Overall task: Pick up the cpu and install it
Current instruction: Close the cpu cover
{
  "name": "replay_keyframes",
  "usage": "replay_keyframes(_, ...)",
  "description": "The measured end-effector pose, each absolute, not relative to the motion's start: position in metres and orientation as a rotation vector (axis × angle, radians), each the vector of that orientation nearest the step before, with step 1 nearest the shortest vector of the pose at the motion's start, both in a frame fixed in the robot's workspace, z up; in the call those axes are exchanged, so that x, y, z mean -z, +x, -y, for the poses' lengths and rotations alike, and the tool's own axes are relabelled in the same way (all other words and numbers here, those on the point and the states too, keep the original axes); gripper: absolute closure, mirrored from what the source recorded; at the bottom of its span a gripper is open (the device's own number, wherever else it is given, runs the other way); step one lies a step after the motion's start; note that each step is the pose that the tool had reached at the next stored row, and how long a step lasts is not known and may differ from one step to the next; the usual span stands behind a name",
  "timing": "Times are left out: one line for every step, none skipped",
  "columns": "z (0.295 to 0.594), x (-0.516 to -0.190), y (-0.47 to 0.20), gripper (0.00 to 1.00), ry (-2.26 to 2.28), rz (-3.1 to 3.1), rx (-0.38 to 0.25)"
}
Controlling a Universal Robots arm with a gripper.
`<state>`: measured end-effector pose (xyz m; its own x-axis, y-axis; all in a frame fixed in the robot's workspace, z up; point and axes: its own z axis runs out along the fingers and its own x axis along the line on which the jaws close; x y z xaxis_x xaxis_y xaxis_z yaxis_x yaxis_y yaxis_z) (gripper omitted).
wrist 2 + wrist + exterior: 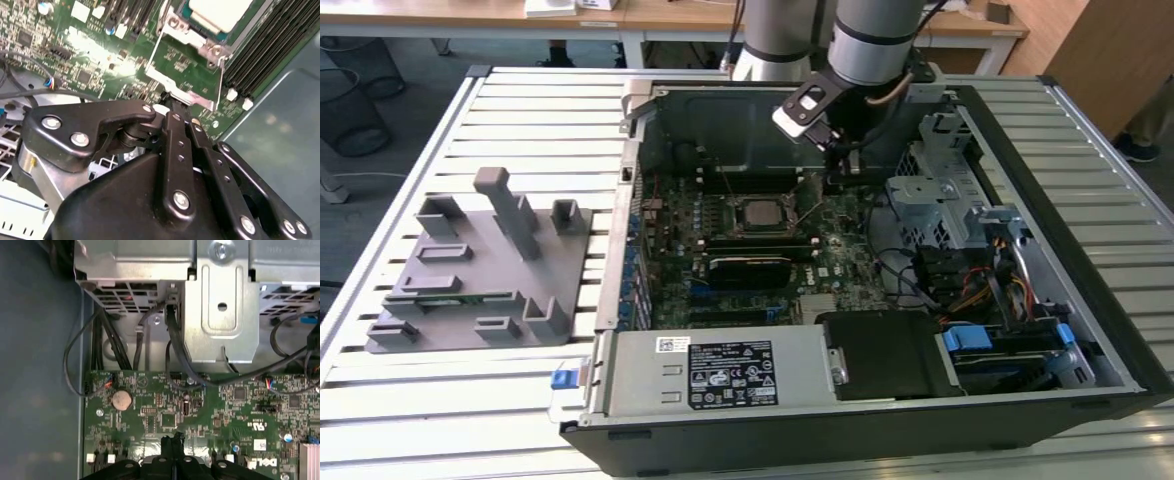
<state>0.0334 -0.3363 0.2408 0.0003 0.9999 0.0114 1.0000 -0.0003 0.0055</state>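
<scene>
- Exterior view's left: the grey fixture (480, 265) is standing on the slatted table (520, 110), well apart from the open computer case (1101, 300).
- Middle: the cpu (758, 212) is lying flat in its socket on the green board (834, 265), silver lid up. I am judging the pick-up and the placing as done.
- Just to the exterior view's right of the socket: my gripper (843, 162) is hanging low over the board, near the cpu but apart from it.
- In the second wrist view my fingers (175, 145) are sitting narrow, tips together at the edge of a metal frame (200, 101) lying beside the cpu (220, 11). I cannot tell whether they are pinching that edge.
- The frame is looking swung open and is not covering the lid, so I am judging the clamping-down as not yet done.
</scene>
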Motion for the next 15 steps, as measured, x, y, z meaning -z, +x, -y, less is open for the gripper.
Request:
replay_keyframes(0.336,-0.241,0.032,0.89,-2.219,2.218,0.019)
replay_keyframes(0.336,-0.241,0.030,0.89,-2.219,2.218,0.019)
replay_keyframes(0.336,-0.241,0.028,0.89,-2.219,2.218,0.019)
replay_keyframes(0.336,-0.241,0.027,0.89,-2.219,2.218,0.019)
replay_keyframes(0.336,-0.241,0.025,0.89,-2.219,2.218,0.019)
replay_keyframes(0.336,-0.241,0.024,0.89,-2.219,2.218,0.019)
replay_keyframes(0.336,-0.241,0.022,0.89,-2.219,2.218,0.019)
replay_keyframes(0.336,-0.241,0.020,0.89,-2.219,2.218,0.019)
replay_keyframes(0.336,-0.241,0.018,0.89,-2.219,2.218,0.019)
replay_keyframes(0.336,-0.241,0.016,0.89,-2.219,2.218,0.019)
replay_keyframes(0.336,-0.241,0.015,0.89,-2.219,2.218,0.019)
replay_keyframes(0.336,-0.241,0.013,0.89,-2.219,2.218,0.019)
replay_keyframes(0.336,-0.241,0.012,0.89,-2.219,2.218,0.018)
replay_keyframes(0.336,-0.241,0.010,0.89,-2.219,2.218,0.019)
replay_keyframes(0.336,-0.240,0.009,0.89,-2.219,2.218,0.019)
